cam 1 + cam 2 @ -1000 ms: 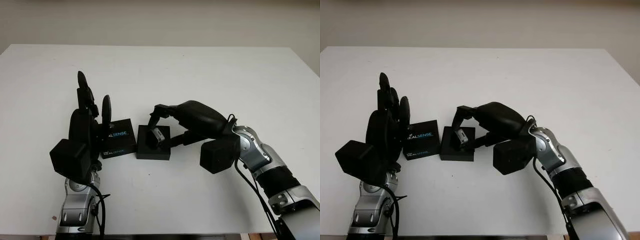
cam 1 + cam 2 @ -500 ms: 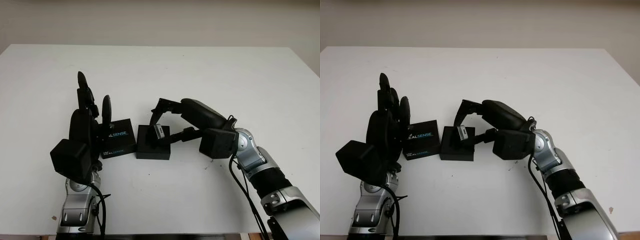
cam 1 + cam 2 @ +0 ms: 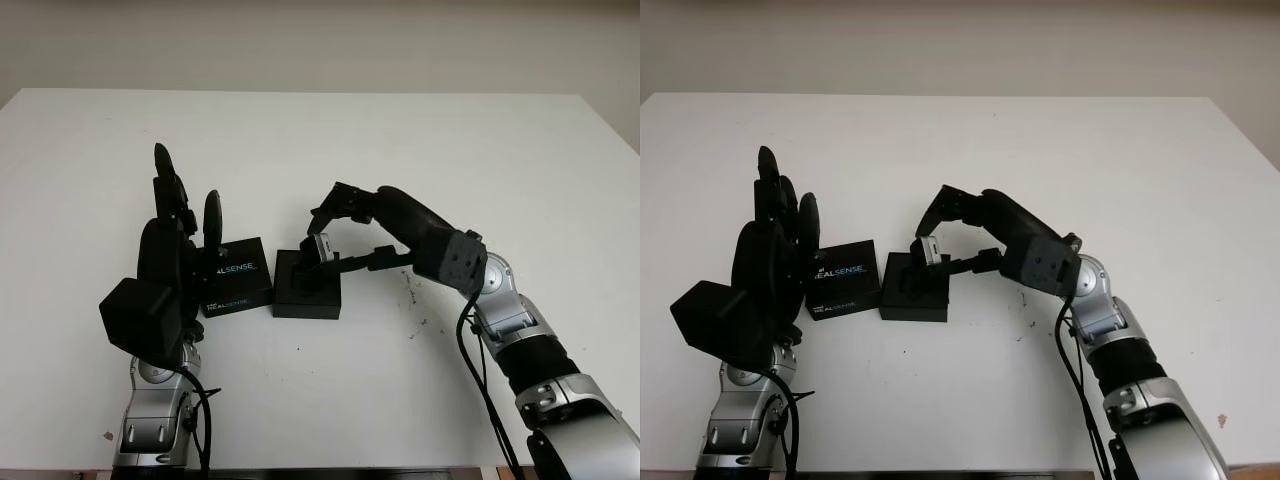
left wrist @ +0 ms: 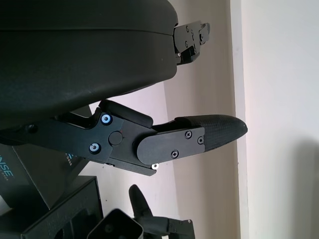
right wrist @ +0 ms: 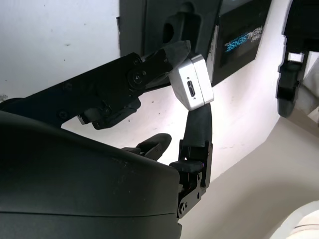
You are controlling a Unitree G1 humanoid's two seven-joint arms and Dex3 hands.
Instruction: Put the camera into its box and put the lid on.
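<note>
Here the right hand [image 3: 335,225] reaches in from the robot's right side and pinches the camera [image 3: 318,247], a small silver block, between its fingertips [image 5: 172,59]. The right wrist view shows one end of the camera with a small port in it, one finger on its top side and another pressing from below. The camera hangs just above the box [image 3: 306,289], an open black tray on the white table [image 3: 420,150], directly under the right hand's fingertips; whether the camera's lower edge already touches the box's insert cannot be told. The moulded recess of the box [image 5: 174,30] lies just beyond the held camera in the right wrist view.

The lid [image 3: 237,277], a black square printed with blue and white lettering, lies flat on the table just beside the box, on the side away from the right hand and close to the left hand [image 3: 170,250]. The left hand stands upright above the table, holding nothing, its fingers [image 4: 199,137] straight and open, pointing away from the robot. The lid's near edge sits just by the left palm, though contact between them cannot be judged. In the left wrist view, a corner of the lid and the box lie past the hand's thumb joint.
</note>
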